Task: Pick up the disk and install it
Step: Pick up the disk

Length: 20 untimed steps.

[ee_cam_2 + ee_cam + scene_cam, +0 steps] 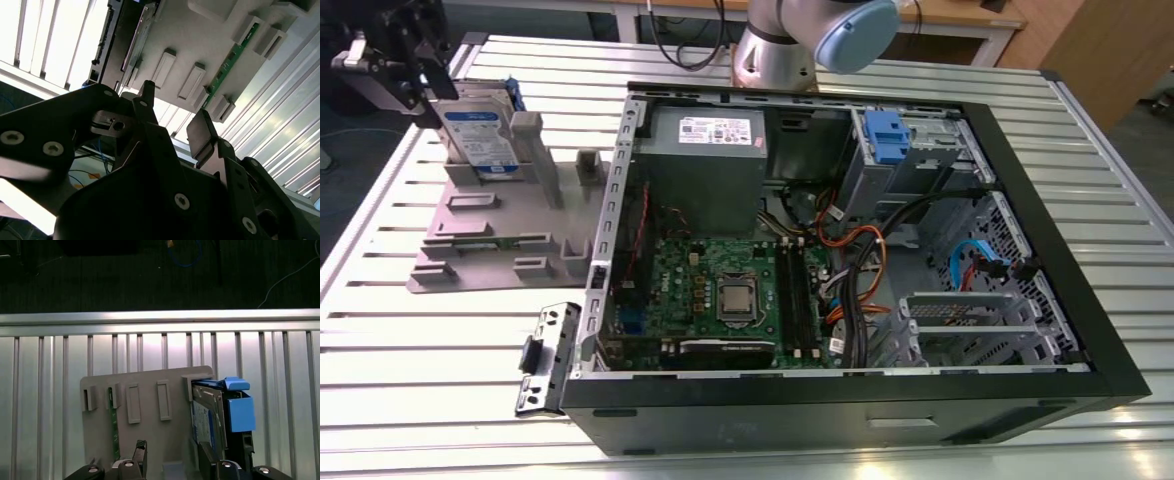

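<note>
Hovering fingers-parted, the gripper (172,452) hangs just beside the upright disk (212,415).

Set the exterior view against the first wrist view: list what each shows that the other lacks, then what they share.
The exterior view adds the open computer case, its motherboard and the arm's base. The first wrist view adds a blue cable on the dark floor beyond the slatted table. Both show the disk standing on edge in the grey stand on that table, the gripper close by.
</note>
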Motion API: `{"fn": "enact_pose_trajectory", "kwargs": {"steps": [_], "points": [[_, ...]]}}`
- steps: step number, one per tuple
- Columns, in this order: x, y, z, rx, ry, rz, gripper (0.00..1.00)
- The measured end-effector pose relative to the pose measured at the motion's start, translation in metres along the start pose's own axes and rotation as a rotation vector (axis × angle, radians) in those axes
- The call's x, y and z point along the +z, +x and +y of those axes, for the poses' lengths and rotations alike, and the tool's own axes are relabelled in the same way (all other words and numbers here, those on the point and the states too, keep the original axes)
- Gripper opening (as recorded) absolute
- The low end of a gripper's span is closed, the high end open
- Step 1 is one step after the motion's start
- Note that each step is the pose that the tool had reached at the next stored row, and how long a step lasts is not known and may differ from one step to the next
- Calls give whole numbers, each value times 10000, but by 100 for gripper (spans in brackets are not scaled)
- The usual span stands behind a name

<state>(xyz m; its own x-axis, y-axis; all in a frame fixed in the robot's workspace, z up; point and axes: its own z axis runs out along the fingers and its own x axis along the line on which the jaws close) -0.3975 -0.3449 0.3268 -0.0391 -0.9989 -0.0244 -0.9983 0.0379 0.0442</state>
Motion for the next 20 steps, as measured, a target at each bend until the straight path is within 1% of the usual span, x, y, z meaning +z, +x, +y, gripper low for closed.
{"fn": "enact_pose_trajectory", "kwargs": {"steps": [14, 20], "points": [[12, -41, 1, 1, 1, 0, 53], [18, -76, 4, 0, -1, 1, 53]]}}
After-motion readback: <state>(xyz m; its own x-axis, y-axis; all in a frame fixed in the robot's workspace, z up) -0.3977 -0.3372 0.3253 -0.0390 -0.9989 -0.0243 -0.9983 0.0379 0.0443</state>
